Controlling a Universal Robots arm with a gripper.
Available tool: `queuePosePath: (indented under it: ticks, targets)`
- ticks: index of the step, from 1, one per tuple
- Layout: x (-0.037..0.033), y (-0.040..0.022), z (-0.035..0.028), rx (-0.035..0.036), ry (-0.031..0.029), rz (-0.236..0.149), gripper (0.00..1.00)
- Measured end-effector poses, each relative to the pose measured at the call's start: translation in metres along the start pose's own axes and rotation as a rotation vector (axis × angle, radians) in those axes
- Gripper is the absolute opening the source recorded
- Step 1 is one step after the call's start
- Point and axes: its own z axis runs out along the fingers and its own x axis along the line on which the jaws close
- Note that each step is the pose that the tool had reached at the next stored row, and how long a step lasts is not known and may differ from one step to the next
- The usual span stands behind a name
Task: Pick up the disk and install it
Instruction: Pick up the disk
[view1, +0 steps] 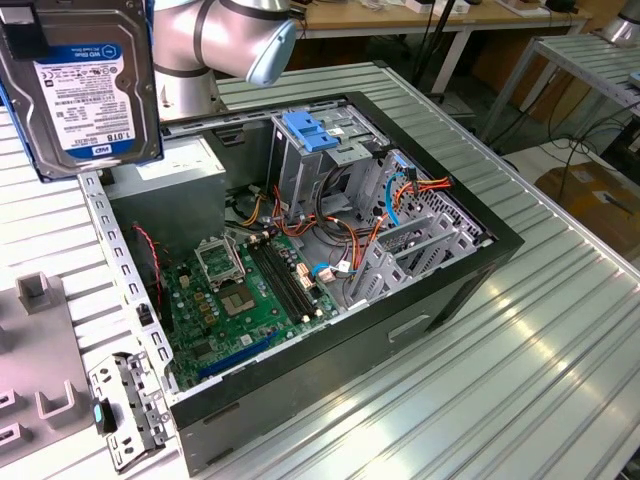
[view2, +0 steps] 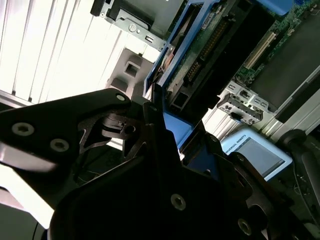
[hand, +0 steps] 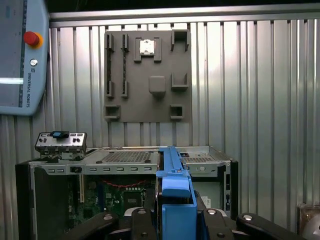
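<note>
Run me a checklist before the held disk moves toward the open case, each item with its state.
1. Grip on the disk: ok, the gripper clamps its flat faces.
2. Computer case open: ok.
3. Drive cage in place: ok, upright, blue handle on top.
4. Orange wires away from the cage: not ok, they lie loose beside it and may snag.
5. Disk lined up with the cage: not yet.
</note>
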Motion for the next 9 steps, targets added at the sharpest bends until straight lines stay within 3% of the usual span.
queuePosePath:
  ticks: [9]
  targets:
    - [-0.0004, -0.0154, 0.0004, 0.0, 0.0001, 0.0, 0.37]
